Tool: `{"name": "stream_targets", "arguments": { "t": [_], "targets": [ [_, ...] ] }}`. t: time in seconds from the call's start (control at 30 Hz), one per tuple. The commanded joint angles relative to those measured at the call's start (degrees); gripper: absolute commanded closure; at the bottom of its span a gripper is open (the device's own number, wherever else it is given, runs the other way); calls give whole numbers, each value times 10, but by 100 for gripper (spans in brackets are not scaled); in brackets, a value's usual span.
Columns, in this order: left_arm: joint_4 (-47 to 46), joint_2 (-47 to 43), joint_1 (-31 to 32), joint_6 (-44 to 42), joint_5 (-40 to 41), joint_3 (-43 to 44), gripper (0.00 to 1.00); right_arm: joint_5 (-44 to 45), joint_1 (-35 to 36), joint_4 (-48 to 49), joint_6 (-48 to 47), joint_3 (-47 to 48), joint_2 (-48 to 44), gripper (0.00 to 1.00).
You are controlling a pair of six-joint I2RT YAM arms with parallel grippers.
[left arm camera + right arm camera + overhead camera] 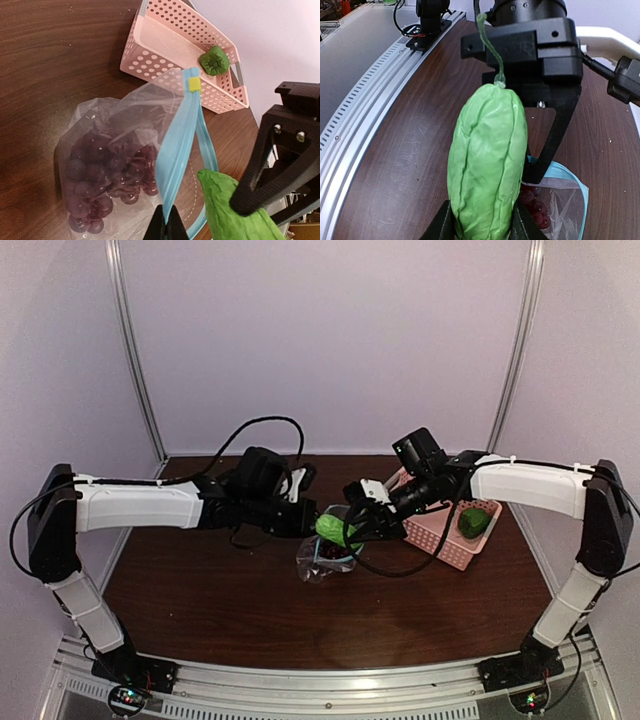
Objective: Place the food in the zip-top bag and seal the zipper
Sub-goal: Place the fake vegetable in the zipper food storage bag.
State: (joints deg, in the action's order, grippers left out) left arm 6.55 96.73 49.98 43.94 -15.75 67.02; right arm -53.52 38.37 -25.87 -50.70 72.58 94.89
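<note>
On the dark wood-grain table, a pink perforated basket sits out at three o'clock from the middle, lying at a slant. Inside it, at the three-o'clock end, there's a small crinkled green lump close against the end wall. At six o'clock a ribbed metal rail runs along the table's near edge. At twelve o'clock pale lilac walls close in the back, with metal posts at the corners.

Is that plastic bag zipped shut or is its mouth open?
Open. The two blue zipper strips stand apart, the green vegetable near the gap; grapes lie in the bag.
</note>
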Motion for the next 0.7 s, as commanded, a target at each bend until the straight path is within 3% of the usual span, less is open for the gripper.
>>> {"name": "stream_targets", "arguments": {
  "t": [0.0,0.37,0.67],
  "targets": [
    [21,-18,-10,-25,-24,11,100,29,2,-14,-93,36,31,80],
    [38,-22,-18,-37,-42,17,100,164,4,-85,-239,95,55,78],
    [38,-21,-23,-40,-46,23,100,289,36,-181,-334,157,80,52]
  ]
}}
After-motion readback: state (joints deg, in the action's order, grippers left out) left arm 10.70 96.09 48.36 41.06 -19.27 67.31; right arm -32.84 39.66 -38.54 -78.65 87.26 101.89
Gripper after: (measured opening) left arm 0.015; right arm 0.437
